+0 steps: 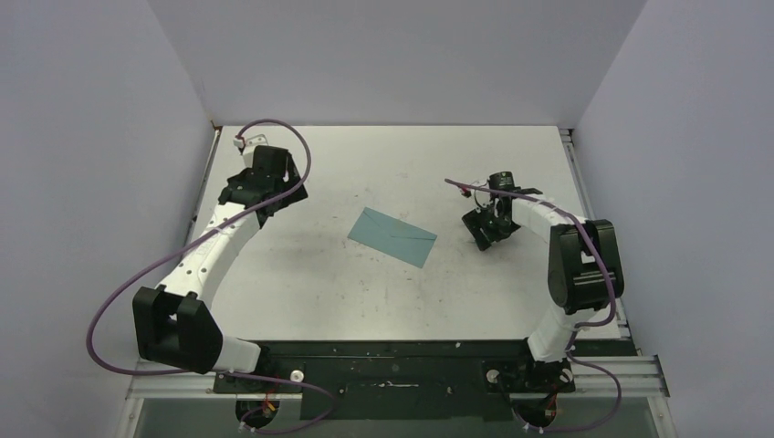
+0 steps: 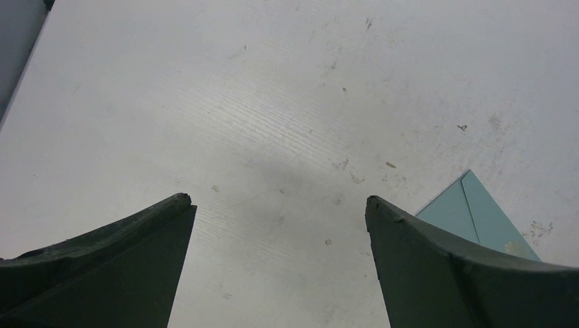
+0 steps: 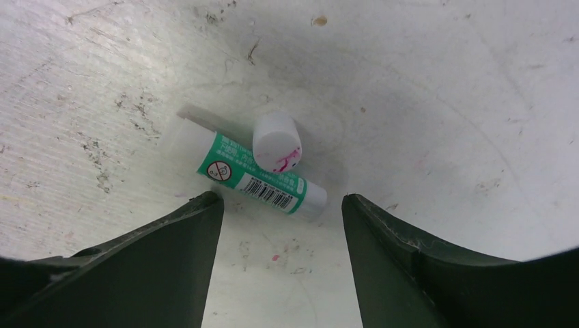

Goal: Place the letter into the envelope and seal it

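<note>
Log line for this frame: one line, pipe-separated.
envelope: flat mid-table, flap looks closed | letter: not visible | left gripper: open, empty | right gripper: open, empty, above glue stick

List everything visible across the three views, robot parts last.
envelope: one, teal, flat near the table's centre, flap folded down
glue stick: one, white with a green label, lying on the table just past the right fingertips
cap: one, white with pink smears, against the stick's far side
table: one, white-grey, scuffed
cables: purple, looping along both arms
left arm: one, white and black, left side
right arm: one, white and black, right side
left gripper: one, dark, open, over bare table beside the envelope's corner
right gripper: one, dark, open, above the glue stick, holding nothing
</note>
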You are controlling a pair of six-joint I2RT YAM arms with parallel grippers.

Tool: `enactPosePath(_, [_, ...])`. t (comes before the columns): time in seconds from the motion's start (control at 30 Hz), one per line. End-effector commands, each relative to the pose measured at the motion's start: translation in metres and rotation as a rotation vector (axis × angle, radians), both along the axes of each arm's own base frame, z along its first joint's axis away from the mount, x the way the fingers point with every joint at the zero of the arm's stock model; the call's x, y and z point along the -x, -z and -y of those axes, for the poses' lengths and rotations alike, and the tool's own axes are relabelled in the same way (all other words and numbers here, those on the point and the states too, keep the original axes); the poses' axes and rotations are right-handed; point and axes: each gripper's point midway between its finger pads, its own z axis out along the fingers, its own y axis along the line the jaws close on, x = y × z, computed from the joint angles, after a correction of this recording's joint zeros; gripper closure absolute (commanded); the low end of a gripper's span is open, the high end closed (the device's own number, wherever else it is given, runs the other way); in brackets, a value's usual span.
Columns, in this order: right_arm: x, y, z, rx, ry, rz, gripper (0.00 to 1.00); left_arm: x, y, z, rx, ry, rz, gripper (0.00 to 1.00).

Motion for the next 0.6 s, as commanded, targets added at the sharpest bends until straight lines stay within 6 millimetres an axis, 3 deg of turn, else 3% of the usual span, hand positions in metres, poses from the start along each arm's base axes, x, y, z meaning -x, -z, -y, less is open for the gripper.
enactPosePath(0.0, [-0.020, -0.009, -0.004, -0.009, -0.094, 0.042, 0.36, -0.009, -0.028, 0.007, 0.036, 0.030, 0.093, 0.04])
enactPosePath(0.23, [-0.016, -0.002, -0.011, -0.039, -0.157, 0.022, 0.35, -0.011, -0.030, 0.016, 0.072, 0.077, 0.108, 0.04])
enactPosePath(0.43, [0.009, 0.001, -0.034, -0.170, -0.244, -0.028, 0.37, -0.011, -0.028, 0.026, 0.107, 0.117, 0.109, 0.04])
enactPosePath(0.57, [0.023, 0.004, -0.034, -0.168, -0.253, -0.054, 0.44, -0.013, -0.029, 0.034, 0.136, 0.150, 0.112, 0.04])
